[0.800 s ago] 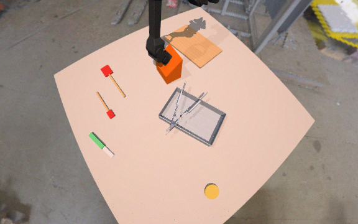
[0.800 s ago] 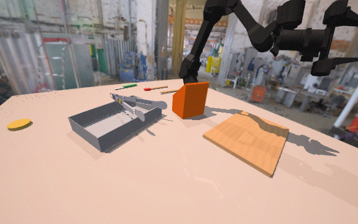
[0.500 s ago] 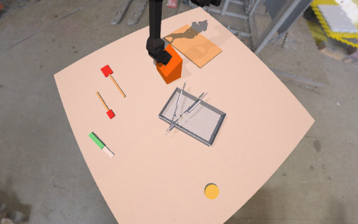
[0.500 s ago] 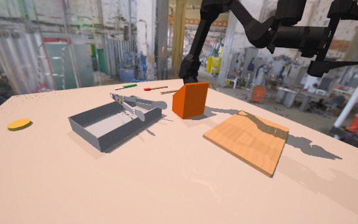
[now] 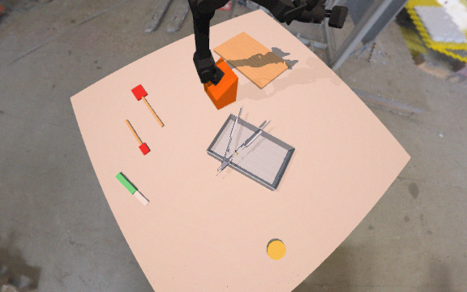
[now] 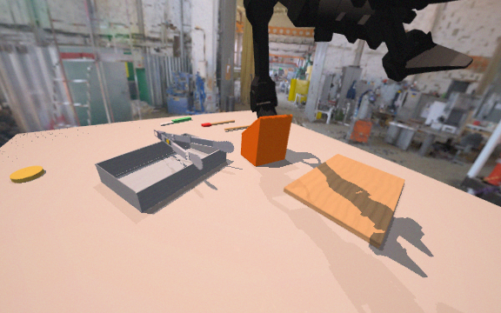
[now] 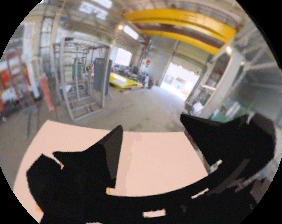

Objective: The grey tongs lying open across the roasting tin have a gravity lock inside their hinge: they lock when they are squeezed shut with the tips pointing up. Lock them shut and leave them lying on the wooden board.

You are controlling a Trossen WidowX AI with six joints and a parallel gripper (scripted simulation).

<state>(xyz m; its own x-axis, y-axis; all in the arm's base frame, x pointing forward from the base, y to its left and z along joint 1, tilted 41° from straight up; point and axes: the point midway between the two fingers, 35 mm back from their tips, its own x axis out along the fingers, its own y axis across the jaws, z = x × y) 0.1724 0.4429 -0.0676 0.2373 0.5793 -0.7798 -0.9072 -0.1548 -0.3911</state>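
The grey tongs (image 5: 253,139) (image 6: 195,159) lie open in a V across the roasting tin (image 5: 284,169) (image 6: 163,189). Their hinge end rests over one long wall, and their two arms spread over the opposite wall. The wooden board (image 5: 237,44) (image 6: 365,174) lies flat on the table, with the arm's shadow across it and nothing on it. My gripper (image 7: 152,121) is wide open and empty. It is raised high above the table near the board, away from the tongs. The exterior view shows one finger clearly; the other cannot be made out there.
An orange block (image 5: 228,98) (image 6: 272,141) with a sloped face stands between the arm's base side, the board and the tin. Two red-headed sticks (image 5: 139,92) (image 5: 144,148) and a green-and-white piece (image 5: 126,183) lie to one side. A yellow disc (image 5: 276,250) (image 6: 26,174) lies beyond the tin.
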